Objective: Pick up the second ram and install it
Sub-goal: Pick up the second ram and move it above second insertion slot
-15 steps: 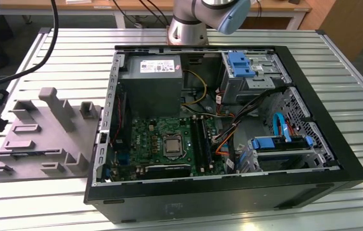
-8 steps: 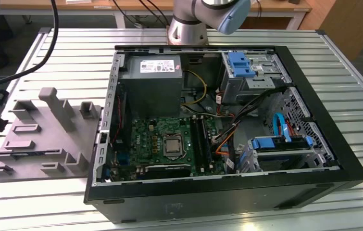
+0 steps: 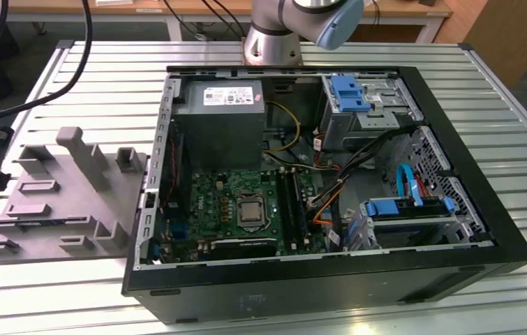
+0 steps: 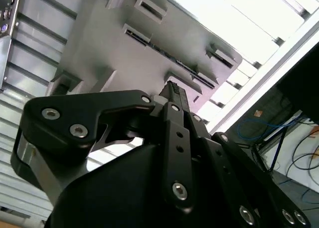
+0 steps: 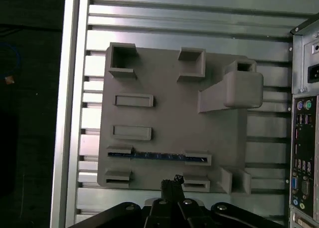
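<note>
The second ram [image 5: 157, 155] sits edge-up in the fixture [image 5: 169, 103], 9 o'clock of the case [image 3: 338, 279] in the exterior view, ready for pinching; hand [image 5: 172, 180] just over it, clenched, empty.

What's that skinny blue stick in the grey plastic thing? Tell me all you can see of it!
The second ram is a long, thin, dark blue strip, edge-up. Its two ends sit in small slotted holders on the grey fixture, which rests on the ribbed metal table. The claw is close by but apart from it, not gripping it.
</note>
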You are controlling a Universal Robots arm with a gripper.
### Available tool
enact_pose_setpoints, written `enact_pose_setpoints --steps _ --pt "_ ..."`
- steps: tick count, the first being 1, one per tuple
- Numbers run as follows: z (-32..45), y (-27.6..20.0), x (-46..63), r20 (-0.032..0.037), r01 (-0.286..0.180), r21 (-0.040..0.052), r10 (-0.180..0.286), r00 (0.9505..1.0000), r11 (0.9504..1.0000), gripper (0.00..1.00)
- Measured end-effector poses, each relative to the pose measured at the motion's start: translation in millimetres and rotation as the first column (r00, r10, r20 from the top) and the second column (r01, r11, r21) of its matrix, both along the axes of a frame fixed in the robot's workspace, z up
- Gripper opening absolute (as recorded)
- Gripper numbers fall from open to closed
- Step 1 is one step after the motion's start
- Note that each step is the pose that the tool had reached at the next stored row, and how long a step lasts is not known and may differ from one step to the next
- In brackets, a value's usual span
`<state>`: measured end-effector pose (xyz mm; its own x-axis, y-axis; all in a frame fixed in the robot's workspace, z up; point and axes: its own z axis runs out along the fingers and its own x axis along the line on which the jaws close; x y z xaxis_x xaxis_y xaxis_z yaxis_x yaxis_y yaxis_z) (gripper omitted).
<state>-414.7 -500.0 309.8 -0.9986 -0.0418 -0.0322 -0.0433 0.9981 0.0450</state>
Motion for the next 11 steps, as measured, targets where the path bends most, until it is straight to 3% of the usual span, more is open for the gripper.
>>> enact_pose_setpoints --steps 6,11 --pt "-0.9 0.0 0.0 0.0 -0.109 0.0 0.109 0.9941 0.9941 0.11" --pt "-1.6 0.0 0.0 0.0 -0.199 0.0 0.199 0.98 0.98 0.11"
